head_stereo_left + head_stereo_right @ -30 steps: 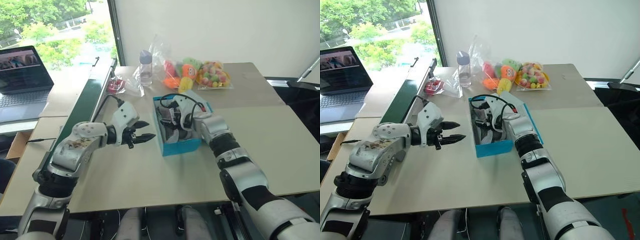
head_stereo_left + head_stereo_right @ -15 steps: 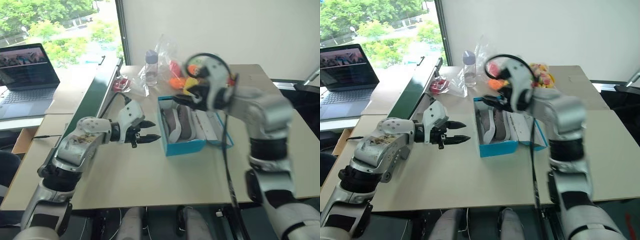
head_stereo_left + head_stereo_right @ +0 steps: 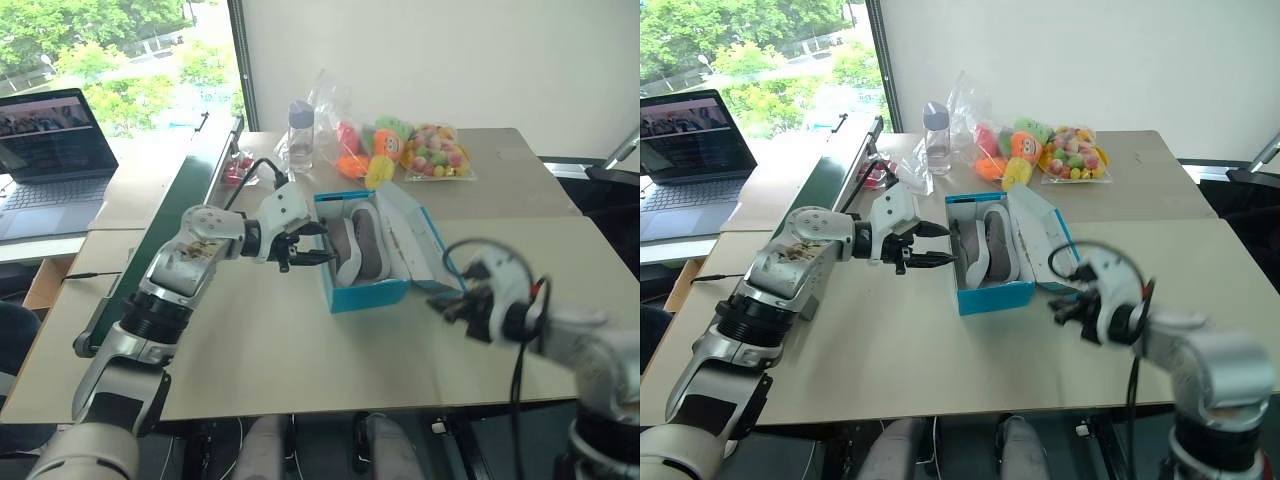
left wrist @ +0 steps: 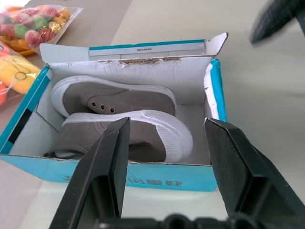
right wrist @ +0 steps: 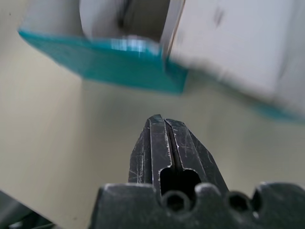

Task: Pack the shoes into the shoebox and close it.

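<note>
The turquoise shoebox (image 3: 368,291) stands open in the middle of the table, its white-lined lid flap (image 3: 412,238) leaning out to the right. Both grey-brown shoes (image 4: 125,98) lie side by side inside it, pale soles showing. My left gripper (image 3: 322,243) hovers at the box's left wall, open, with nothing between its fingers (image 4: 106,168). My right gripper (image 3: 440,304) is shut and empty, low over the table just right of the box's near corner (image 5: 169,78).
Clear bags of colourful plush toys (image 3: 432,150) and a plastic bottle (image 3: 298,135) sit behind the box. A dark green rail (image 3: 185,195) runs along the table's left edge, and a laptop (image 3: 50,135) stands beyond it.
My right gripper has come out of the box, swung back toward me and to the right, and shut. The left gripper has moved up to the box's left wall.
</note>
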`<action>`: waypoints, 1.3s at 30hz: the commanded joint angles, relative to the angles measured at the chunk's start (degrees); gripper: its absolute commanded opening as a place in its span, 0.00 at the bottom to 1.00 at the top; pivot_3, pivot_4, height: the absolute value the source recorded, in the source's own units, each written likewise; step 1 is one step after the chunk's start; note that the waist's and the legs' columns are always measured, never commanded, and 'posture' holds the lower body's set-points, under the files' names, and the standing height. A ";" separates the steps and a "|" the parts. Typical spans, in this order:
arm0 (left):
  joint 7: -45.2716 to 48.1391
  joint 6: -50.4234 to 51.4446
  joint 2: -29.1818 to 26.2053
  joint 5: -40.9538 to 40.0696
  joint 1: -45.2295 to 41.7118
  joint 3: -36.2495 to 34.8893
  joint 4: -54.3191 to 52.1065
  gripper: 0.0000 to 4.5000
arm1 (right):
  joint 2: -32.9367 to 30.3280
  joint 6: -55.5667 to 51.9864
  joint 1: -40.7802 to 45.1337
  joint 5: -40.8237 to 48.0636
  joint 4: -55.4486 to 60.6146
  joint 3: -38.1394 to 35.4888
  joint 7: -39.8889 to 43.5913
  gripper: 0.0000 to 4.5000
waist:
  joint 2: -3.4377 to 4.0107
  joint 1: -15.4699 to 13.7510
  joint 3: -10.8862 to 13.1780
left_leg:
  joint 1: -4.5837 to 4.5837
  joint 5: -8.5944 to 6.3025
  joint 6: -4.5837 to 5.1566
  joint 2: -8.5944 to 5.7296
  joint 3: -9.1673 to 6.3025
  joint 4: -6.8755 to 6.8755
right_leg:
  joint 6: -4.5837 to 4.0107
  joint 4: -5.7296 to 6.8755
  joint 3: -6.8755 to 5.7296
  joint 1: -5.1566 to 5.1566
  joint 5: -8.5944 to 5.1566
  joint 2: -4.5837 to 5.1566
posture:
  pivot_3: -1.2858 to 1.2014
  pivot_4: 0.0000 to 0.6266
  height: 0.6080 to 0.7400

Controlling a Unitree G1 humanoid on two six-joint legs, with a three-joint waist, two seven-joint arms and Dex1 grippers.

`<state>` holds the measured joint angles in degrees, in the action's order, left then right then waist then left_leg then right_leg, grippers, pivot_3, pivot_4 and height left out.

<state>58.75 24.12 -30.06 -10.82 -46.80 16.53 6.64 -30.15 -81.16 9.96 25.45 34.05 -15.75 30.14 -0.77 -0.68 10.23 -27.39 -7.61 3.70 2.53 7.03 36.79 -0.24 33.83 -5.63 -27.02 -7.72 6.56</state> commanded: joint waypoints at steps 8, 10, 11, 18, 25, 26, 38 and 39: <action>-1.36 -0.40 -1.53 1.71 0.45 -2.93 -3.01 0.58 | 10.73 40.98 1.92 -10.05 -28.89 2.62 -6.82 0.00 | 0.04 1.23 -0.01 | -0.14 -0.02 0.03 0.44 -0.05 -0.15 | 0.23 -0.85 -0.21 0.08 0.14 -0.40 | 0.52 0.24 1.00; -2.55 0.50 -1.09 1.91 0.36 -3.22 -3.50 0.58 | 12.14 46.67 3.67 -11.05 -35.07 3.62 -6.67 0.00 | 0.05 1.38 -0.01 | -0.22 -0.02 0.03 0.43 -0.06 -0.24 | 0.26 -0.86 -0.18 0.06 0.16 -0.39 | 0.52 0.24 1.00; -2.88 1.04 -0.93 1.80 0.32 -3.38 -3.86 0.58 | 12.49 49.11 4.35 -11.60 -37.54 4.07 -6.64 0.00 | 0.05 1.35 -0.01 | -0.21 -0.02 0.03 0.38 -0.03 -0.24 | 0.26 -0.85 -0.15 0.01 0.16 -0.38 | 0.52 0.24 1.00; -3.43 3.57 -1.72 1.46 0.84 -4.13 -6.54 0.58 | 14.35 60.86 8.90 -14.03 -49.86 4.12 -9.75 0.00 | 0.05 1.38 -0.02 | -0.10 -0.03 0.04 0.07 -0.01 -0.25 | 0.21 -0.61 0.21 0.02 0.19 -0.35 | 0.52 0.24 1.00; -5.31 6.81 -0.63 0.93 2.09 -4.31 -10.33 0.58 | 19.67 68.36 9.53 -7.78 -41.02 -1.53 -15.06 0.00 | 0.05 1.38 -0.01 | -0.05 -0.05 0.04 0.03 0.01 -0.22 | 0.48 -0.50 0.22 0.05 0.35 -0.36 | 0.52 0.24 1.00; -5.68 6.88 -0.53 1.11 2.12 -4.42 -10.27 0.58 | 19.91 68.03 9.10 -6.43 -38.90 -1.16 -13.78 0.00 | 0.05 1.38 -0.01 | -0.03 -0.05 0.04 0.04 0.00 -0.18 | 0.37 -0.48 0.22 0.07 0.28 -0.36 | 0.52 0.24 1.00; -5.08 4.26 0.05 2.14 0.07 -3.43 -6.96 0.58 | 16.63 49.85 8.49 5.26 -21.18 8.57 -6.90 0.00 | 0.07 1.37 -0.02 | 0.18 -0.06 0.02 0.18 -0.06 -0.11 | 0.12 -0.10 0.20 0.09 0.17 -0.35 | 0.52 0.24 1.00; -5.10 4.31 0.00 2.18 -0.05 -3.54 -6.87 0.58 | 15.47 49.67 9.88 1.87 -22.47 10.91 -8.14 0.00 | 0.07 1.37 -0.02 | 0.18 -0.05 0.02 0.17 -0.05 -0.11 | 0.11 -0.10 0.20 0.08 0.17 -0.34 | 0.52 0.24 1.00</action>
<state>53.70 29.86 -30.07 -9.05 -44.97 13.52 0.66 -13.47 -30.44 17.65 30.76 10.59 -7.54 22.53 -0.71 0.69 10.21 -27.21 -7.67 3.72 2.69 6.99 36.68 -0.13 33.72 -5.42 -26.95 -7.55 6.24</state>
